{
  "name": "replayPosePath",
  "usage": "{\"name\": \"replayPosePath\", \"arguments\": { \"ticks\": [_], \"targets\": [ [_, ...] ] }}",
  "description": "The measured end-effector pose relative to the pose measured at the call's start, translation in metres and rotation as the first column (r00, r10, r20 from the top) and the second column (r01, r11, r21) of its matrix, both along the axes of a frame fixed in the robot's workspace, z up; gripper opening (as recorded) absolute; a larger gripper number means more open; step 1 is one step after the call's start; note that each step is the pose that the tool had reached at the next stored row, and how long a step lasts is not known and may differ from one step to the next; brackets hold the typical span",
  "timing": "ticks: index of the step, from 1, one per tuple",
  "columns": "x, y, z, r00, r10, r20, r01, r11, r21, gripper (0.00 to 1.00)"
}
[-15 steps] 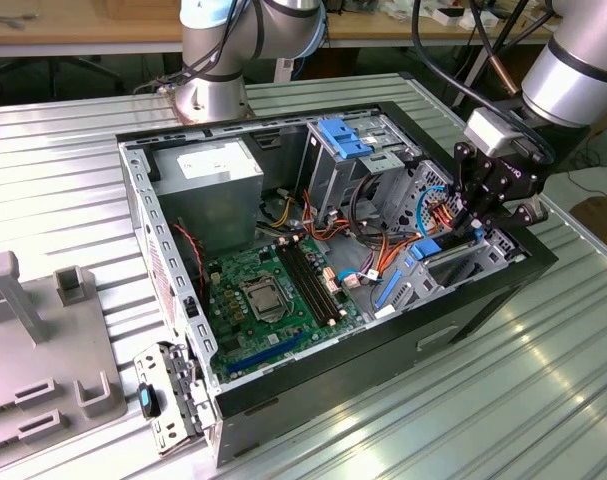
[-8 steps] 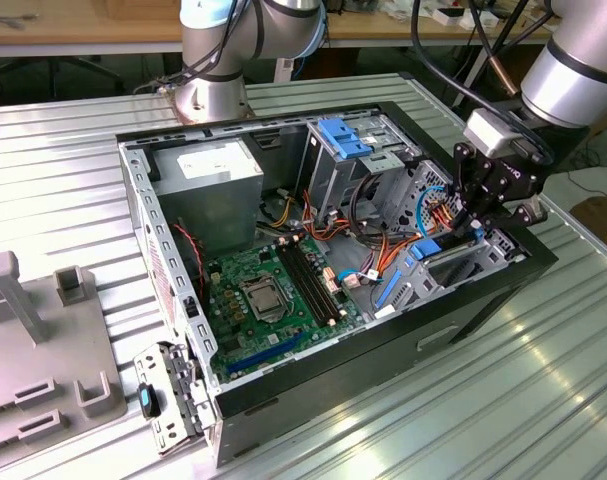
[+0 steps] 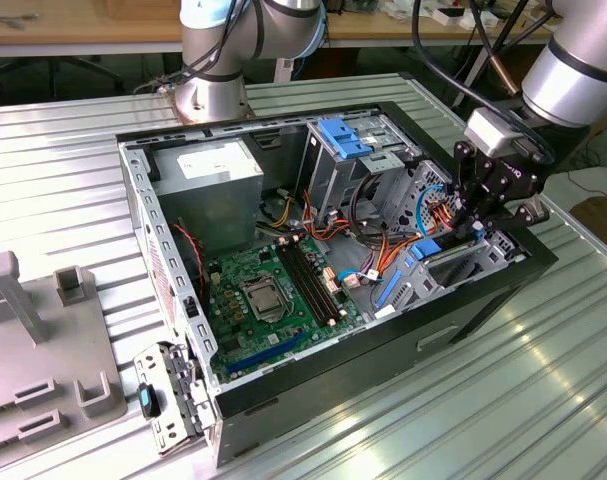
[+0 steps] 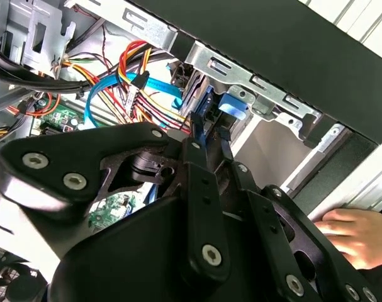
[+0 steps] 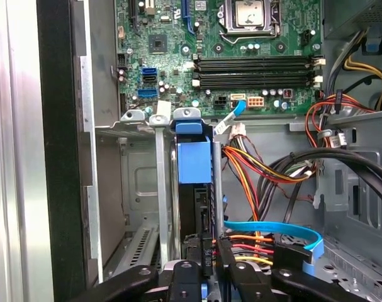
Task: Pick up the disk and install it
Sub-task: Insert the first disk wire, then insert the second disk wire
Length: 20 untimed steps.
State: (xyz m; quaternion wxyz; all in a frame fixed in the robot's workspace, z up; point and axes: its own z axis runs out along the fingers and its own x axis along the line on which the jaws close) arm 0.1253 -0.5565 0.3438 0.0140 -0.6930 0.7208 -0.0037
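Standing on edge inside a narrow metal bay, the disk (image 5: 195, 182) sits in the front corner of an open computer case (image 3: 463, 330), its blue carrier rails facing out of the slot. In the first wrist view it appears as a dark slab with a bright blue tab at its end, held between two thin silver bay walls (image 5: 162, 189), which would keep it upright and guide it straight along the slot. It looks mostly seated, though how deep it sits cannot be judged.

The gripper (image 5: 206, 267) reaches down into that same corner, at the exterior view's right side of the case. Its two black fingers (image 5: 231, 280) are drawn close on either side of the disk's near end, apparently pinching it; the contact itself is partly hidden.

Beside the bay, red, orange and yellow power wires (image 5: 253, 170) and a flat blue data cable (image 5: 272, 229) run to the disk's near end, close by the fingers. Farther in lies the green motherboard (image 3: 273, 290), and at the far left a grey power supply (image 3: 208, 175).

In the second wrist view a person's hand (image 4: 354, 233) rests outside the case wall, close to the gripper.
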Motion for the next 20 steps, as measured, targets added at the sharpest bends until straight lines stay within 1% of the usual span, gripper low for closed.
{"name": "replayPosePath", "arguments": {
  "ticks": [2, 3, 4, 7, 8, 19, 20],
  "targets": [
    [0.0000, 0.0000, 0.0038, 1.0000, 0.000, 0.0000, 0.000, 1.0000, -0.0003, 0.25],
    [0.0000, 0.0000, 0.0074, 1.0000, 0.000, 0.0001, 0.000, 1.0000, -0.0003, 0.25],
    [0.0000, 0.0000, 0.0092, 1.0000, 0.000, 0.0002, 0.000, 1.0000, -0.0003, 0.25],
    [0.0000, 0.0000, 0.0092, 1.0000, 0.000, 0.0002, 0.000, 1.0000, 0.0000, 0.23],
    [0.0000, 0.0000, 0.0093, 1.0000, 0.000, 0.0002, 0.000, 1.0000, -0.0003, 0.11],
    [0.0000, 0.0000, 0.0094, 1.0000, 0.000, 0.0002, 0.000, 1.0000, -0.0003, 0.11],
    [-0.0051, -0.0004, 0.0097, 1.0000, 0.000, 0.0003, 0.000, 1.0000, -0.0007, 0.11]
  ]
}}
